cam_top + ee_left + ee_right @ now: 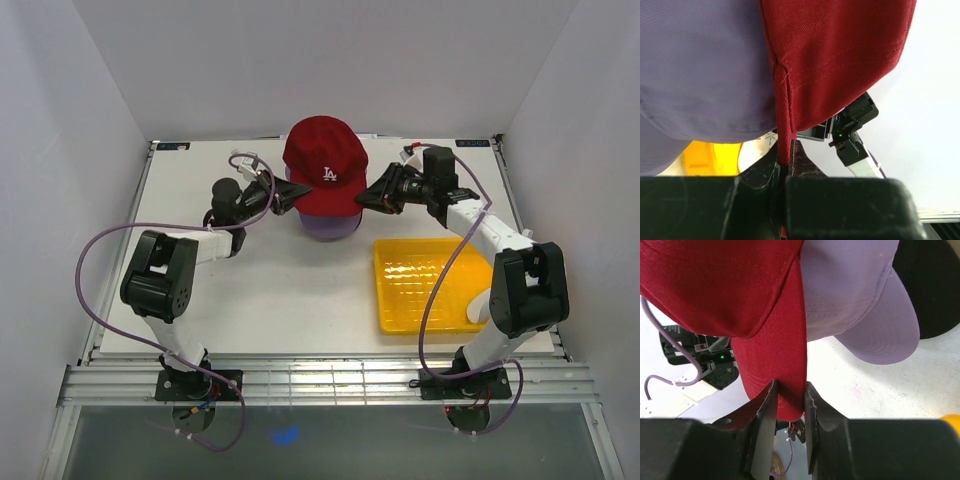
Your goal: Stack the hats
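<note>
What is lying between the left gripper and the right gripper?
The red hat, its edges pinched by the left gripper and the right gripper, over the lavender hat. The top external view shows this.

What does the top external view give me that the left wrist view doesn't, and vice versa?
Only the top external view shows the white LA logo on the red fabric cap, the whole yellow plastic tray, and the left gripper and right gripper meeting the cap from opposite sides. Only the left wrist view shows, close up, the cap's stitched edge pinched between the left gripper's shut fingers. Both show the red cap sitting over the lavender purple fabric cap and at least part of the tray.
</note>
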You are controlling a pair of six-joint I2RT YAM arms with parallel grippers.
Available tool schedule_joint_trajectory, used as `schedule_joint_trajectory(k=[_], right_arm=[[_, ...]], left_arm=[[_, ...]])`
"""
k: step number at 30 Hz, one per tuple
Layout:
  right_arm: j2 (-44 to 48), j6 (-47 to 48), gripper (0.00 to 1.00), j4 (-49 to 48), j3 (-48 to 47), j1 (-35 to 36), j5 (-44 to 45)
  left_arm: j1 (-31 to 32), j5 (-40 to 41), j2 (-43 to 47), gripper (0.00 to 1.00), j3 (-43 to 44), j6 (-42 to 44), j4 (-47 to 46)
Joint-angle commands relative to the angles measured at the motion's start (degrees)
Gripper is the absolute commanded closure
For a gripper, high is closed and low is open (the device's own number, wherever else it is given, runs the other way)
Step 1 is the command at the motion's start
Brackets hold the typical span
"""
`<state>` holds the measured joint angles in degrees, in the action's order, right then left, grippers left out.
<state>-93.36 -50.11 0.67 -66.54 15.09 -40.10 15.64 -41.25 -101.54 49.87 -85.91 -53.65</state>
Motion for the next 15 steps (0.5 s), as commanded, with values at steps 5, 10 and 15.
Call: schedule_joint_trajectory(k=[5, 10, 15], right_arm=[[1.3, 4.6, 0.75, 1.6, -7.5, -0.9, 5.3], [0.2, 5.1, 0.75, 3.9, -11.9, -0.9, 5.4], [-0.4, 6.1, 0.75, 5.0, -12.3, -0.8, 5.4]], left_arm=[[1.3, -9.9, 4.2, 1.0, 10.2, 7.2, 11.6], [1.0, -9.5, 4.8, 1.0, 10.9, 7.7, 13.3], [0.1, -9.6, 5.3, 1.0, 9.0, 7.9, 13.2]])
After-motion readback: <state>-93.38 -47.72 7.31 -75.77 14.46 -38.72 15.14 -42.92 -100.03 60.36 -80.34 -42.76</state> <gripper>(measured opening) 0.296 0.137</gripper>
